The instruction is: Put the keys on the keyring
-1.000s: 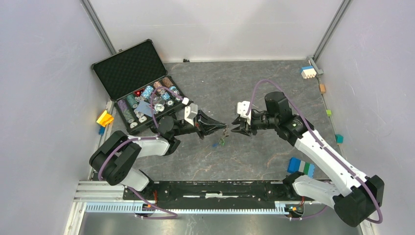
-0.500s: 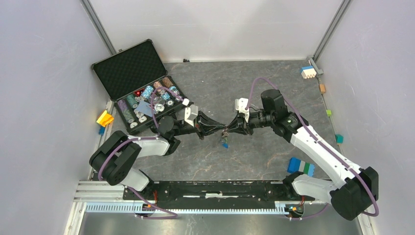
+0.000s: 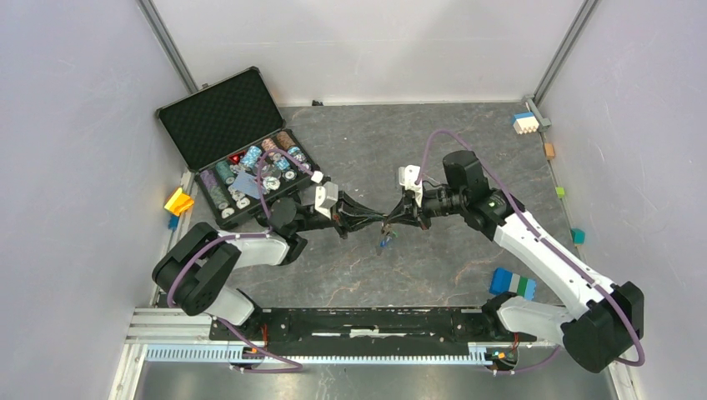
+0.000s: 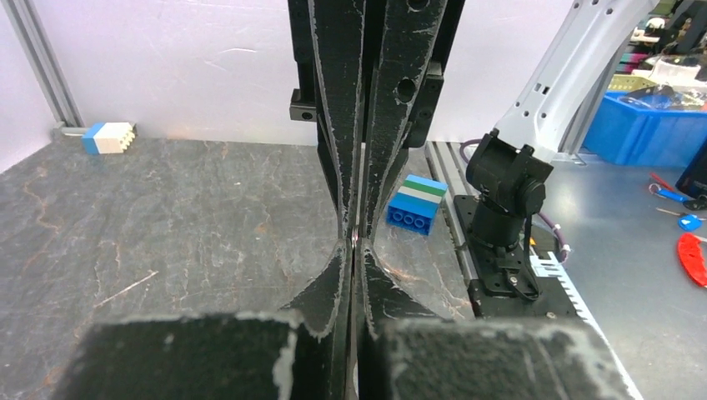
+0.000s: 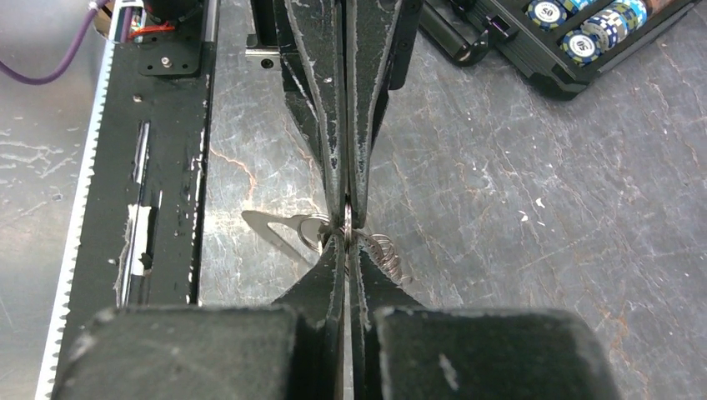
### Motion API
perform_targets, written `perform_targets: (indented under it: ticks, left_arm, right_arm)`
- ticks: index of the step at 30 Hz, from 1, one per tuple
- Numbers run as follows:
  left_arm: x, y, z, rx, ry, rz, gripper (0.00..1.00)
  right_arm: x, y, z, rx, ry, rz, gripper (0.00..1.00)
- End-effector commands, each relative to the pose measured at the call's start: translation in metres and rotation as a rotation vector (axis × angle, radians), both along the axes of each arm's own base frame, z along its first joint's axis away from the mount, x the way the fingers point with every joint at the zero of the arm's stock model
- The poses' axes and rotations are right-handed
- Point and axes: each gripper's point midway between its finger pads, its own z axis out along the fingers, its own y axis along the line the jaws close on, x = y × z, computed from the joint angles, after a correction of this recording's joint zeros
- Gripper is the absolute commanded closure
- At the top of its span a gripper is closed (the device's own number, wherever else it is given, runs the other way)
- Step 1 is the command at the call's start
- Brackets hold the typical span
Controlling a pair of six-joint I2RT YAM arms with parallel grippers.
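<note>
Both grippers meet tip to tip above the middle of the table. My left gripper (image 3: 381, 222) is shut on a thin metal edge of the keyring (image 4: 356, 239). My right gripper (image 3: 390, 222) is shut on the same keyring (image 5: 347, 217) from the opposite side. In the right wrist view the keyring's coiled stretch (image 5: 385, 252) sticks out right of the jaws. A metal key (image 5: 271, 227) on a small ring lies left of them. From above, keys (image 3: 383, 242) with blue and green tags hang just under the meeting fingertips. No black tag shows.
An open black case (image 3: 218, 125) of poker chips lies at the back left. A blue-green-white block (image 3: 512, 283) sits near the right arm's base, a white-blue block (image 3: 524, 122) in the far right corner, a yellow one (image 3: 178, 201) at the left edge. The black rail (image 5: 158, 167) runs along the near edge.
My right gripper moved left until its tips met the left gripper's, and its jaws went from open to shut on the keyring. The left arm barely moved.
</note>
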Motion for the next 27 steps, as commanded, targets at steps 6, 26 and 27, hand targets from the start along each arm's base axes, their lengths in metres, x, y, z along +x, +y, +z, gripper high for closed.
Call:
perform_targets:
  ticks: [6,26,27]
  left_arm:
    - [0.005,0.000,-0.008,0.146,-0.276,0.023,0.73]
    - [0.012,-0.005,-0.011,0.250,-0.326,-0.014,0.63]
    - [0.011,-0.005,-0.010,0.247,-0.322,-0.019,0.67]
  right_arm:
    - [0.019,-0.011,0.011,-0.130,-0.113,-0.050,1.00]
    - [0.015,0.000,-0.006,-0.350,-0.147,-0.026,1.00]
    - [0.015,0.000,-0.006,-0.349,-0.145,-0.025,1.00]
